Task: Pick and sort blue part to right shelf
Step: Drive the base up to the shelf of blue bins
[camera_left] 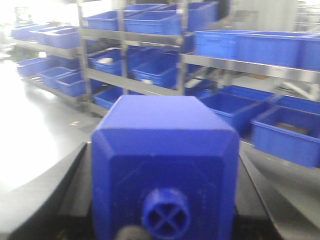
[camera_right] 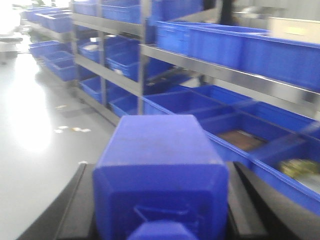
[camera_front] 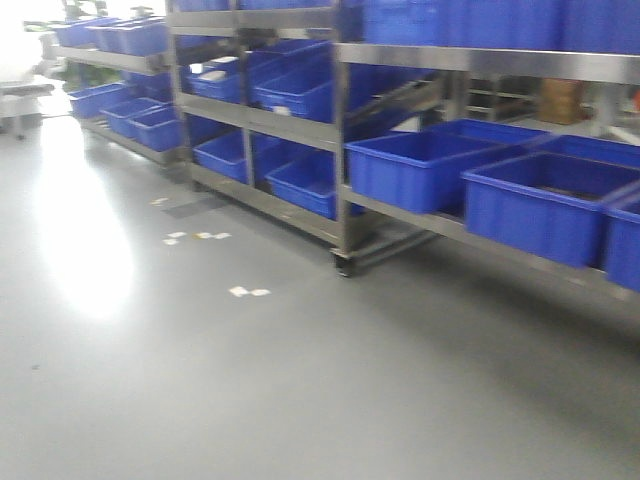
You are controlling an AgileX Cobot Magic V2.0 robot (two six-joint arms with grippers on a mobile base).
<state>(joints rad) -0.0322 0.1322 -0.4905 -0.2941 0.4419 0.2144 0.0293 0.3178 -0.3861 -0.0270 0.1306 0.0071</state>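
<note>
In the left wrist view a blue part (camera_left: 165,145), a boxy block with a round cross-ribbed stub facing the camera, fills the space between black fingers (camera_left: 60,195); my left gripper (camera_left: 162,170) is shut on it. A second blue part (camera_right: 160,160) sits the same way in my right gripper (camera_right: 160,185), pressed between its black fingers (camera_right: 250,205). The right shelf (camera_front: 480,62), a steel rack with flat metal rails, stands ahead on the right and carries large blue bins (camera_front: 545,205). Neither gripper shows in the front view. All frames are blurred.
More steel racks (camera_front: 210,105) with blue bins run back along the left. The grey floor (camera_front: 250,390) lies in front, with paper scraps (camera_front: 250,292) and a bright glare patch (camera_front: 85,250). A rack caster (camera_front: 345,266) sticks out at floor level.
</note>
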